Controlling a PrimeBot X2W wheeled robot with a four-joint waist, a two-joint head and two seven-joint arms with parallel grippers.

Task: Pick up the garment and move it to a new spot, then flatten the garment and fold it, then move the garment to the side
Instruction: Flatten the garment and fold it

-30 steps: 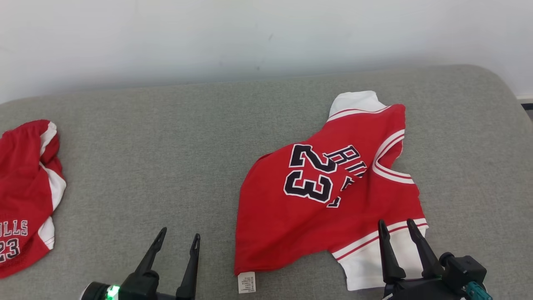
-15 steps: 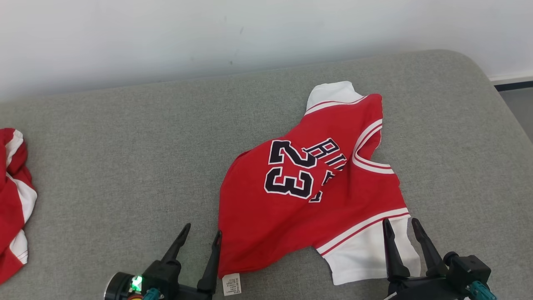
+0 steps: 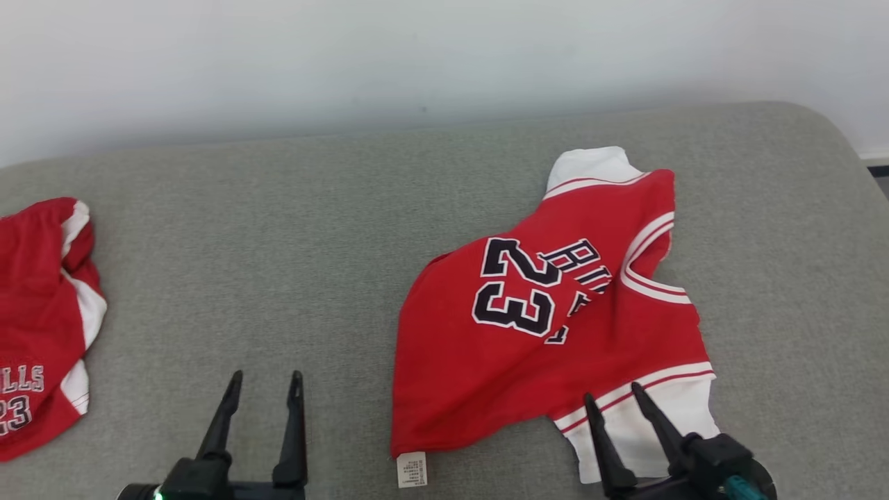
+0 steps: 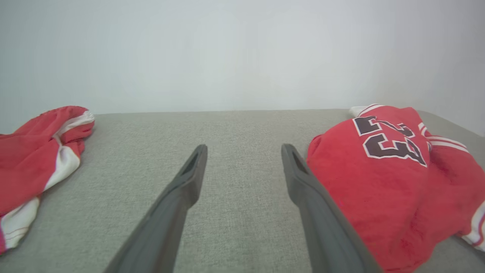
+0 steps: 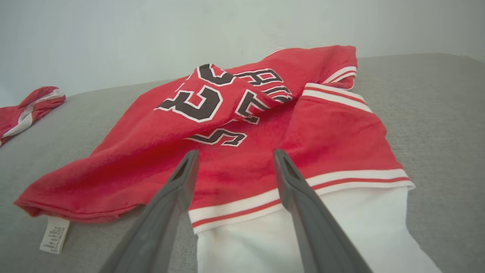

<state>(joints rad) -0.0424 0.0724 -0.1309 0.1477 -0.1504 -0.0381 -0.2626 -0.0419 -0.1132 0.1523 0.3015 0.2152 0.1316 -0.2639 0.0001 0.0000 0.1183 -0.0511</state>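
Hovering with its fingers apart and empty, the left tool (image 3: 267,375) has backed away from the hem of the jersey (image 3: 528,347). The right tool (image 3: 612,390), equally spread, has slipped lower over the white sleeve (image 3: 694,410). The jersey lies rumpled and unshifted, right of centre on the grey worktop (image 3: 278,243). Nothing is gripped, so the pick-up looks still to come.

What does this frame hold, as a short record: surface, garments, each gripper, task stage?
surface: grey pad, pale wall behind
garment: red number 23 jersey, rumpled, right of centre, care label at near edge
other: second red garment bunched at far left
left gripper: open, empty, over bare pad
right gripper: open, empty, over the jersey's white sleeve; contact unclear
stage: jersey not yet picked up
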